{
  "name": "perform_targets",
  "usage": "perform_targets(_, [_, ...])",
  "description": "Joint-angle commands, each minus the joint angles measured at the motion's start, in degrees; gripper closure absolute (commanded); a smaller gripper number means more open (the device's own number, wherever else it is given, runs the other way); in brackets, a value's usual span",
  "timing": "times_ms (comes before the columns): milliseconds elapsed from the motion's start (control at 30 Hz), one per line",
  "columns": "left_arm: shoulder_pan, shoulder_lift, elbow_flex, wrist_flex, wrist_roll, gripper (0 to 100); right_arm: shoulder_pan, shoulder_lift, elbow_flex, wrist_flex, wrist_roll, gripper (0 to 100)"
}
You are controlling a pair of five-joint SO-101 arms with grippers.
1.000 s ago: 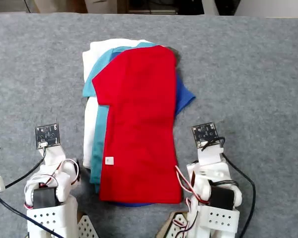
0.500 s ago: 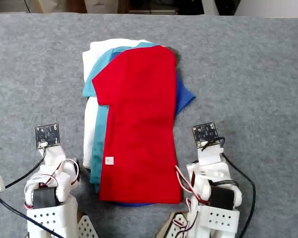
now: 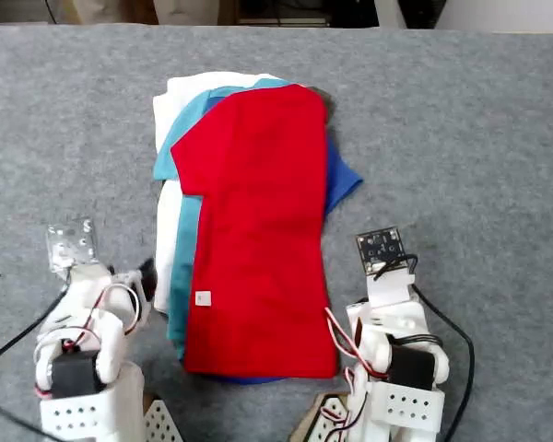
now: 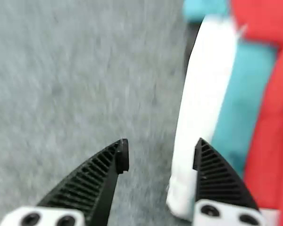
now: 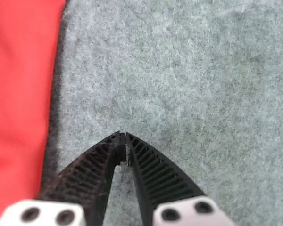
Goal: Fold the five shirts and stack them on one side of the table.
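In the middle of the table (image 3: 470, 138), a loose pile of unfolded shirts: red shirt (image 3: 258, 230) on top, teal shirt (image 3: 186, 249) and white shirt (image 3: 169, 230) peeking out along the side toward the left arm, blue shirt (image 3: 344, 180) poking out on the side toward the right arm. Five colours to make out; the fifth, a dark grey-brown, just peeking out at the far right corner. Long axis of the pile running straight away from the two arm bases, hems at the near end, sleeves toward the far end. Left gripper (image 4: 162, 153) parted wide and holding nothing, low over the grey felt just beside the near corner of the white shirt, one fingertip over the white cloth's border, the other over bare felt; touching or not, hard to tell. Right gripper (image 5: 122, 139) pressed together on nothing, over bare felt just beside the red shirt's long edge. Nearer to a graspable edge, by the look of it: the left gripper, open and lined up with the hem end of the pile. Probably calls for a short sidestep inward, past white and teal, to catch the red hem, top garment first; likely also needs the right gripper opened and brought to the opposite hem corner. No shirt folded yet, no stack begun at either side.
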Motion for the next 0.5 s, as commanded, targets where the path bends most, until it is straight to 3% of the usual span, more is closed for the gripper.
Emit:
perform_targets(0, [2.6,0.4,-8.7,1.4,0.2,79,-0.8,-6.5,0.0,0.2,-0.3,99.4])
perform_targets(167, [3.6,8.6,-18.3,5.3,3.3,80,-0.8,-6.5,0.0,0.2,-0.3,99.4])
perform_targets(333, [5.5,26.5,-34.7,11.1,11.4,80,-0.8,-6.5,0.0,0.2,-0.3,99.4])
perform_targets(467, [7.0,40.3,-45.4,17.6,13.5,80,-0.8,-6.5,0.0,0.2,-0.3,99.4])
